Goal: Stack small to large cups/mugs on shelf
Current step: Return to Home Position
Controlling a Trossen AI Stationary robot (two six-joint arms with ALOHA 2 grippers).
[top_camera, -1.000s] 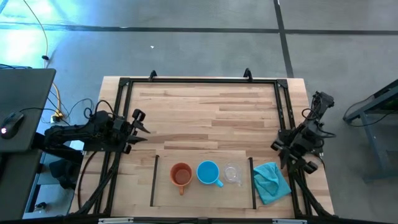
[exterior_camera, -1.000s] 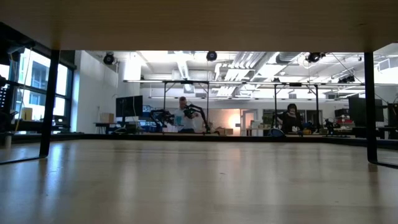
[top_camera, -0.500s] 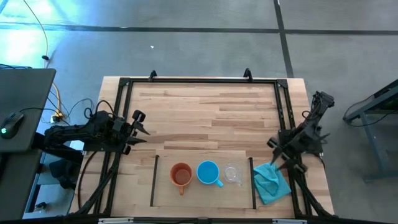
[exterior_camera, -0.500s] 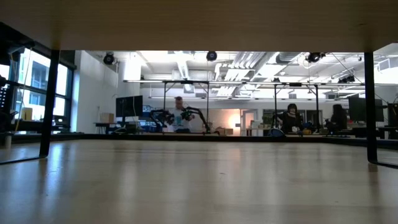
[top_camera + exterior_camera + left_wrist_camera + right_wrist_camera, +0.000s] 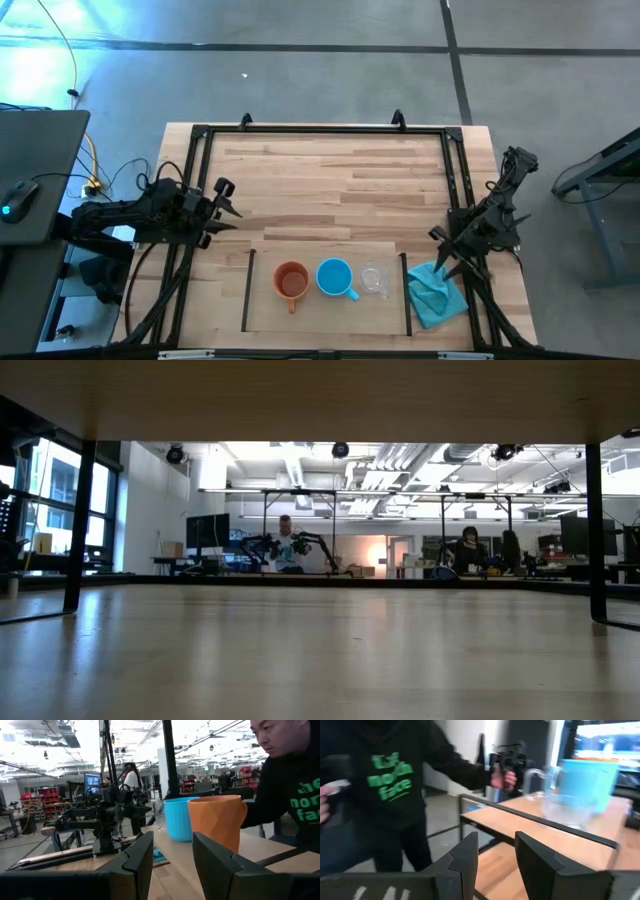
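At the left edge of the table your left gripper is held high by the black frame. Its fingers are apart with nothing between them, and it points across the table.

To its right, near the front edge, is the shelf, a pale panel between two thin black strips. Three cups stand upright on it in a row, close beside one another. From left to right they are the orange mug, the blue mug and the small glass cup. None sits inside another.

Just past the right strip lies a teal cloth. Your right gripper hangs well above the cloth's far corner. Its fingers are also spread and empty.

The wrist views show a person in a dark top beyond the table, behind the cups.

Placing looks finished, so the step in hand is likely sending the arms to rest. The next move calls for drawing the right arm up and away. Keep it clear of the cloth, the frame and the glass cup.
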